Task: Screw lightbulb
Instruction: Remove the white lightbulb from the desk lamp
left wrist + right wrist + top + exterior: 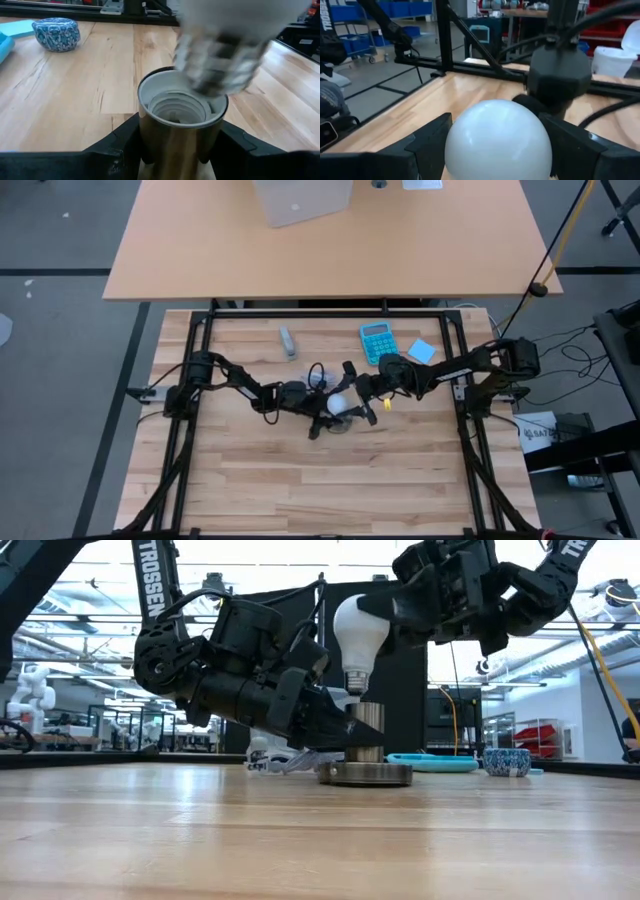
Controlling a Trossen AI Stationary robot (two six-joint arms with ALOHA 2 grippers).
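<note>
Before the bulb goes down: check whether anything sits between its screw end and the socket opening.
Nothing visible does. The lightbulb, gripped by the right gripper, hangs just above the open socket, which the left gripper holds. Only air separates them.

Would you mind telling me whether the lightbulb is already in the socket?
Not yet: the lightbulb hangs upright in the right claw, its screw end just above the socket.

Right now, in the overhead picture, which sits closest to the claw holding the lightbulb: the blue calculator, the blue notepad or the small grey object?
From the right gripper on the lightbulb:
1. Calculator, behind, slightly right.
2. Grey object, behind-left; nearly tied with the calculator.
3. Notepad, farther right.
</note>
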